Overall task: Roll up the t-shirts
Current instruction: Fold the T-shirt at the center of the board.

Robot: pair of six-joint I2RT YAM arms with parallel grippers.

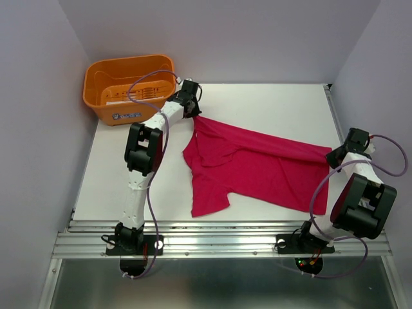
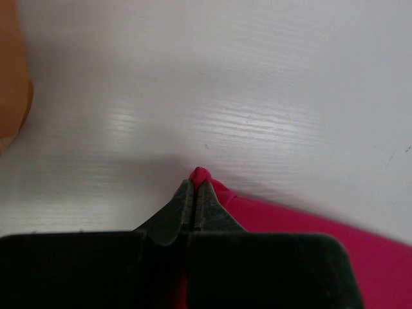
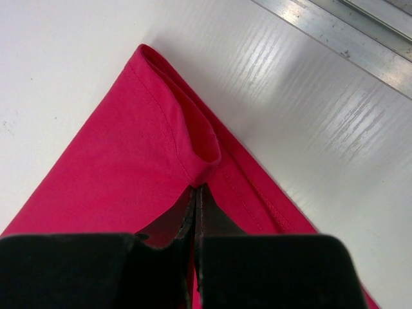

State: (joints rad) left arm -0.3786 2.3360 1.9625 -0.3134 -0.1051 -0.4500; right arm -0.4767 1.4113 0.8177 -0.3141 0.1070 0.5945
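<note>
A crimson-pink t-shirt (image 1: 251, 164) lies spread across the middle of the white table, stretched between my two grippers. My left gripper (image 1: 192, 111) is shut on its far left corner; in the left wrist view the gripper (image 2: 195, 187) pinches a tip of the t-shirt (image 2: 201, 174) that pokes out past the jaws. My right gripper (image 1: 337, 154) is shut on the t-shirt's right edge; in the right wrist view the gripper (image 3: 196, 192) pinches a fold of the t-shirt (image 3: 116, 148) by its hem.
An orange basket (image 1: 103, 90) stands at the table's far left corner, just left of my left arm; its blurred side (image 2: 11, 96) shows in the left wrist view. Metal rails (image 1: 225, 238) run along the near edge, another (image 3: 335, 29) beside my right gripper.
</note>
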